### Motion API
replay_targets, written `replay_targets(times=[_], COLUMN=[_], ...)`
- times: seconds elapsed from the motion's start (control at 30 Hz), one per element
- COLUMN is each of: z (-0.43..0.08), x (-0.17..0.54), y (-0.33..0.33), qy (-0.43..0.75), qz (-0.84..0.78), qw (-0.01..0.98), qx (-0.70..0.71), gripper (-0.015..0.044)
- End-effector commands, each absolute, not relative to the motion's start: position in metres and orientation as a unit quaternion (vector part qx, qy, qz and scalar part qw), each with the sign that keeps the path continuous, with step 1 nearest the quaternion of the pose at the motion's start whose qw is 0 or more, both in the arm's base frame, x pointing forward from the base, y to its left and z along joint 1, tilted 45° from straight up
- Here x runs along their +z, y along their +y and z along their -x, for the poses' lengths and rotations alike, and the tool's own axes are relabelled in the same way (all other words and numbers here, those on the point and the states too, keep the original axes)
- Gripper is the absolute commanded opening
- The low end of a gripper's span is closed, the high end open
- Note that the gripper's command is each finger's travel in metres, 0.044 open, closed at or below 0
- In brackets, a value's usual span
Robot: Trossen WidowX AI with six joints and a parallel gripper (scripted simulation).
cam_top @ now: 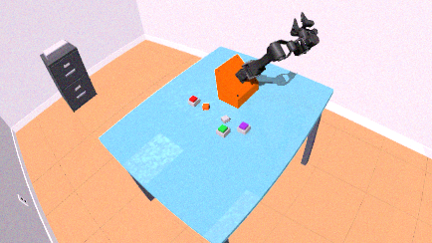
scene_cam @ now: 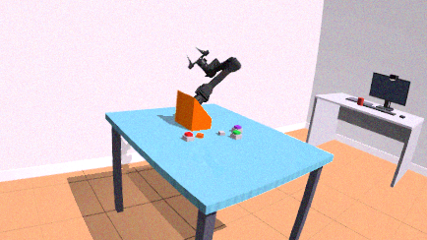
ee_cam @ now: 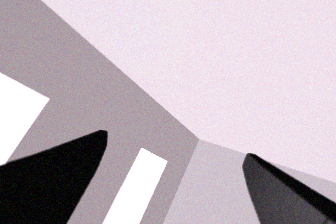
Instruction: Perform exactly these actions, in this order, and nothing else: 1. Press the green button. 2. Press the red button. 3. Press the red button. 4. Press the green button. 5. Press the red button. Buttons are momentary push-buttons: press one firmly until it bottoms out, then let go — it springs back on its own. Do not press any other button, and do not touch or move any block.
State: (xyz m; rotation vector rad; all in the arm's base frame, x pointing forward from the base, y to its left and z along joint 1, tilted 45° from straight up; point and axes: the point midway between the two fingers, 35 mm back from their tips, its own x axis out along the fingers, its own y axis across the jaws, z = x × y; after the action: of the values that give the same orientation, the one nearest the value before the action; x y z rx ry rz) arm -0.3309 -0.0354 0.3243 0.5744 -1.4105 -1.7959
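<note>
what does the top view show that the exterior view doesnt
Only the top view shows the filing cabinet by the left wall. Only the exterior view shows the desk with a monitor on it. Both show the table, the orange wedge, the red button, green button, purple button, the small orange block and grey block, and the arm raised high with its gripper open, holding nothing.

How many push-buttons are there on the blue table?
3: the red button left of the small orange block; the green button nearest the camera; the purple button right of it. The orange wedge may hide others.
</note>
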Motion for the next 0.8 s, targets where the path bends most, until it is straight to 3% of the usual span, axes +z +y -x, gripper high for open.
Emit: replay_targets(times=[0.0,0.2,0.4,0.77], z=[0.331,0.345,0.332,0.208], x=[0.324,0.322,0.325,0.326], y=[-0.034,0.026,0.137,0.317], qy=[-0.555,-0.595,-0.600,-0.557], qz=[-0.224,-0.168,-0.063,0.107], qw=[0.381,0.292,0.146,-0.162], qx=[-0.705,-0.730,-0.784,-0.807], gripper=[0.0400,0.0400,0.0400,0.0400])
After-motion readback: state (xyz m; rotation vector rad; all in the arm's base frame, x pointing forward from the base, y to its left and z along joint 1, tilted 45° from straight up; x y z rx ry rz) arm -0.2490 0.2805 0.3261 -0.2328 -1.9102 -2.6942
